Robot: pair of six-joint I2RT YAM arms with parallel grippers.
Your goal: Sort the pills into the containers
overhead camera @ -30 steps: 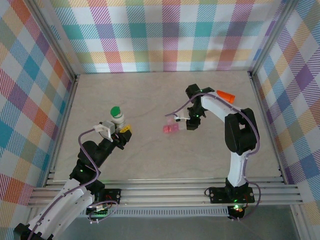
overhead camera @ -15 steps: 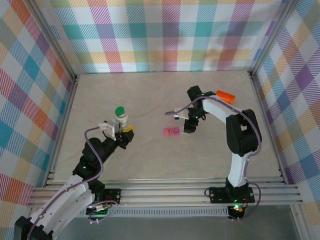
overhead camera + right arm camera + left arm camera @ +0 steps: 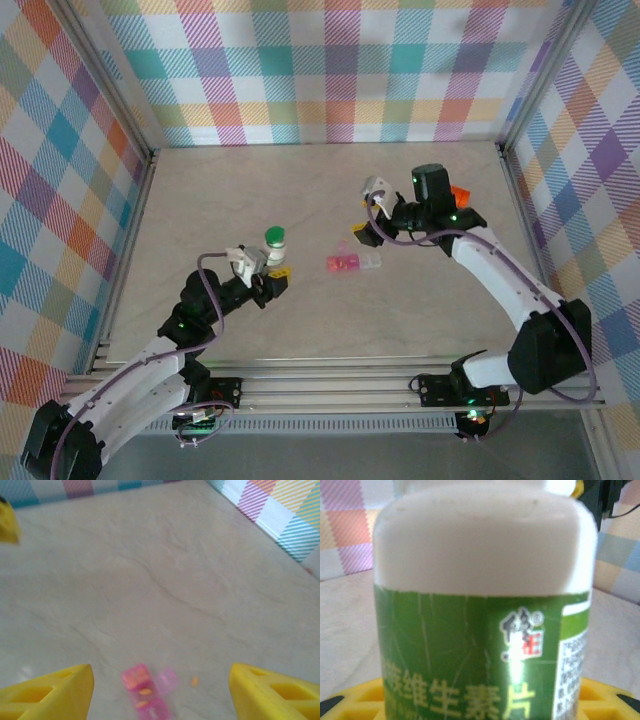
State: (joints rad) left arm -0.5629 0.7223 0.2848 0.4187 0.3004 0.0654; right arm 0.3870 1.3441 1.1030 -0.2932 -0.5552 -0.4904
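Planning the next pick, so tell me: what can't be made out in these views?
Orange vial: top view, mostly hidden behind the right arm; open or capped unclear.
White bottle: left wrist view, cap cut off by the top edge.
Pink container: right wrist view, blurred and cut by the bottom edge; contents unclear.

Worktop (image 3: 300,190): pale, marble-patterned surface. Enclosure walls (image 3: 330,70): pastel plaid fabric on three sides. Aluminium rails (image 3: 350,385) run along the near edge.
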